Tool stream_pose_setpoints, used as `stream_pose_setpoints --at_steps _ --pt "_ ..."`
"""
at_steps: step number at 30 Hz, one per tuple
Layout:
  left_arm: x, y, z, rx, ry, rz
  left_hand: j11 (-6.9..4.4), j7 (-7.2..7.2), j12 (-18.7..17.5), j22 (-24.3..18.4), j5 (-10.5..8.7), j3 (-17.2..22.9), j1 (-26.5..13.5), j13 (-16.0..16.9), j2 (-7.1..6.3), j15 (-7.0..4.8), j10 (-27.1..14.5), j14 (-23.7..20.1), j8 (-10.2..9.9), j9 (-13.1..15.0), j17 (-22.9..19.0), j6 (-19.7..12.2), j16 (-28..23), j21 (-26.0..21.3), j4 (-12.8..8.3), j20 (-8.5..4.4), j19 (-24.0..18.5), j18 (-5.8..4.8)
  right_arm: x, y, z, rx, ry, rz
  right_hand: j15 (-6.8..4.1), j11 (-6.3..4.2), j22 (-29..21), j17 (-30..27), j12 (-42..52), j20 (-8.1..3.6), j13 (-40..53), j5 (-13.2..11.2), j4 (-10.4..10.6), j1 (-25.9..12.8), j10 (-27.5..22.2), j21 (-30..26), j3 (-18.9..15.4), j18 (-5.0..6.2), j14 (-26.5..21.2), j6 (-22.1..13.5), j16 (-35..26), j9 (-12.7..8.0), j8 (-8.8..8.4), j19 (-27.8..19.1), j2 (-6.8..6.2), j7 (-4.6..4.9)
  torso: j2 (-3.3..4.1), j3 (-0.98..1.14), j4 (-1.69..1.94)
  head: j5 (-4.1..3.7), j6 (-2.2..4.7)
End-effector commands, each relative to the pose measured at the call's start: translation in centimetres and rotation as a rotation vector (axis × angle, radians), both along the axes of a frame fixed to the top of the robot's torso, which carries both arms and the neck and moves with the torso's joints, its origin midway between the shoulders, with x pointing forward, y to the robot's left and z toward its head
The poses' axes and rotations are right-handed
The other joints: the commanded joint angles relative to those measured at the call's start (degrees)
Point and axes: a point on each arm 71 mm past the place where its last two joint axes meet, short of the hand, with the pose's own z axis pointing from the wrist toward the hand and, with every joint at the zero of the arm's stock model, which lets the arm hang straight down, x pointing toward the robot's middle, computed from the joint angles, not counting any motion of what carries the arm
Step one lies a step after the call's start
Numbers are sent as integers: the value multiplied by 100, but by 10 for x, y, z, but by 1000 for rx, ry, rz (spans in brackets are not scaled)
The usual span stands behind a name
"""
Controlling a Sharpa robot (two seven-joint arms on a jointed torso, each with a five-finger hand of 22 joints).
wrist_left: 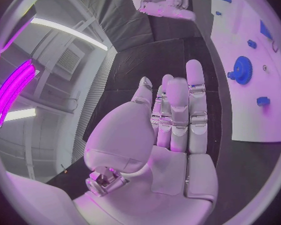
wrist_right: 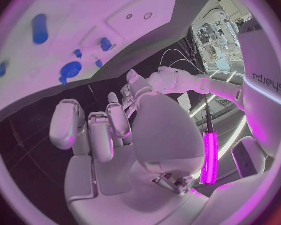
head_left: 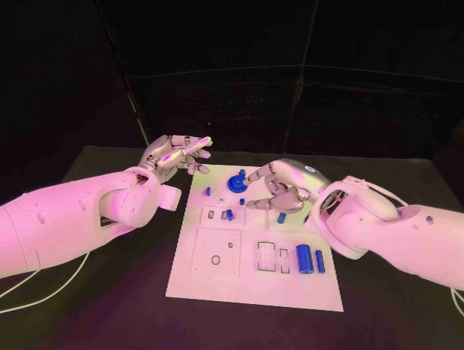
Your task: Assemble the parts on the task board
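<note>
Now the flat white task board (head_left: pixel 255 281) lies on the matte black table (head_left: pixel 105 306), a toothed blue gear (head_left: pixel 237 183) near its far edge. Left hand (head_left: pixel 175 156) hovers beyond that edge, fingers straight, empty. Right hand (head_left: pixel 281 187) hangs beside the gear, fingers loosely curled, empty.

Left arm (head_left: pixel 53 222) enters from the left, wrist raised; left hand (head_left: pixel 175 155) held up, fingers extended close together, holding nothing. In its wrist view the fingers (wrist_left: pixel 178 115) lie straight, side by side. Right arm (head_left: pixel 400 230) bends in from the right; right hand (head_left: pixel 279 186) palm down, fingers (wrist_right: pixel 93 130) loosely curled, nothing gripped.
</note>
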Motion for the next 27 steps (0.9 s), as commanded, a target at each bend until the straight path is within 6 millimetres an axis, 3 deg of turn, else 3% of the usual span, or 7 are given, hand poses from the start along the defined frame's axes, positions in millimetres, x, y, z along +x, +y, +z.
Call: stream_pose_setpoints --at_steps 1,7,10,12,15,19,27 --pt "-1 -5 -3 284 87 -160 -135 -69 300 199 17 -73 -97 213 33 -106 374 405 59 45 1740 160 1640 311 43 -110 173 67 6 -17 14 92 71 19 21 4 -136 822 -69 7 -54 52 -8 65 -71 -74 -46 76 425 40 -61 7 36 -91 14 -14 -129 27 -9 -12 -13" --pt "-2 -6 -4 639 200 -266 -253 -246 1406 2288 -4 -298 -561 1220 118 -209 512 507 312 291 4009 400 3441 2265 356 -260 384 -181 25 -60 33 139 94 -83 12 -4 -248 743 -116 0 -100 73 -7 81 -110 -136 -68 97 404 62 -106 9 52 -149 29 -22 -250 45 -24 -18 -50" --pt "-1 -11 -5 821 245 -283 -330 -304 3673 4452 -28 -436 -682 3589 208 -261 359 585 634 627 4947 370 4035 4144 507 -345 560 -455 34 -78 37 151 105 -135 9 -7 -281 727 -135 -3 -119 89 -5 85 -125 -155 -79 103 400 65 -116 9 55 -165 34 -24 -314 61 -17 -19 -89" --pt "-1 -15 -7 903 262 -288 -317 -308 4130 4682 -13 -546 -794 4072 228 -247 162 598 769 792 5033 252 4080 4361 618 -345 449 -478 37 -83 38 153 110 -150 6 -6 -361 680 -167 -6 -150 110 -6 92 -153 -199 -105 116 389 39 -145 3 45 -203 24 -21 -338 68 -6 -30 -105" --pt "0 -23 -12 1020 297 -293 -286 -289 4348 4785 -7 -674 -824 4287 283 -245 -195 572 986 1063 4935 32 4032 4502 731 -314 268 -469 40 -86 38 152 118 -164 6 -5 -408 653 -184 -8 -166 124 -4 95 -167 -225 -122 125 382 28 -161 0 42 -225 21 -20 -367 77 10 -39 -147" --pt "1 -34 -19 1128 342 -312 -247 -251 4101 4705 -19 -723 -784 4020 313 -225 -517 503 1067 1202 4681 -179 3899 4474 752 -296 220 -424 44 -85 37 147 127 -172 5 -5 -433 638 -187 -9 -169 135 0 94 -169 -240 -134 129 378 27 -171 0 43 -236 20 -20 -394 91 12 -33 -189" --pt "5 -55 -26 1228 385 -350 -223 -228 4214 5211 -9 -623 -630 4152 444 -207 -649 539 1256 1446 4813 -379 3963 4850 680 -241 412 -477 50 -82 35 132 135 -181 3 -7 -460 622 -189 -12 -173 169 10 91 -169 -259 -160 133 375 28 -183 1 49 -245 22 -22 -406 102 12 -21 -236"
